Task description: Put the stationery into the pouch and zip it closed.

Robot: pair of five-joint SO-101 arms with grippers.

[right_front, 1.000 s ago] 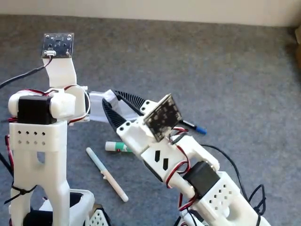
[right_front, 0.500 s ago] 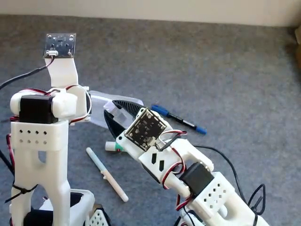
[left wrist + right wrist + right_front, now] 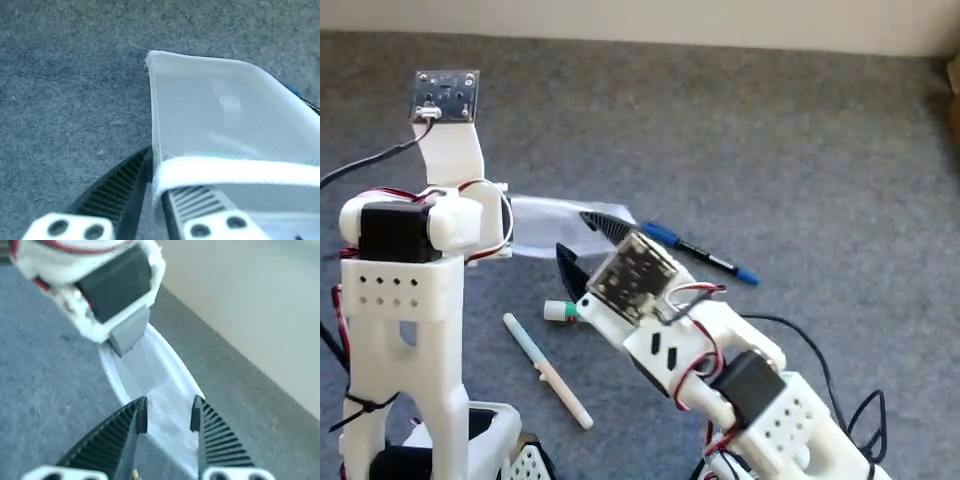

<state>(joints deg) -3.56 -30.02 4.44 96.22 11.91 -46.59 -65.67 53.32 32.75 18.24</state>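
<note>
While the left gripper (image 3: 156, 167) pinches the white zip band at one end of the clear pouch (image 3: 225, 110), the rest of the pouch stretches out above the grey carpet (image 3: 800, 130). Moving along, a pale blue-and-white pen (image 3: 546, 370) lies on the carpet near the left arm's base, with a green-and-white stick (image 3: 560, 310) close by. Then the right gripper (image 3: 571, 232), fingers partly open, hangs at the pouch's far end. A blue-capped black pen (image 3: 700, 256) lies on the carpet just beside it, outside the pouch.
</note>
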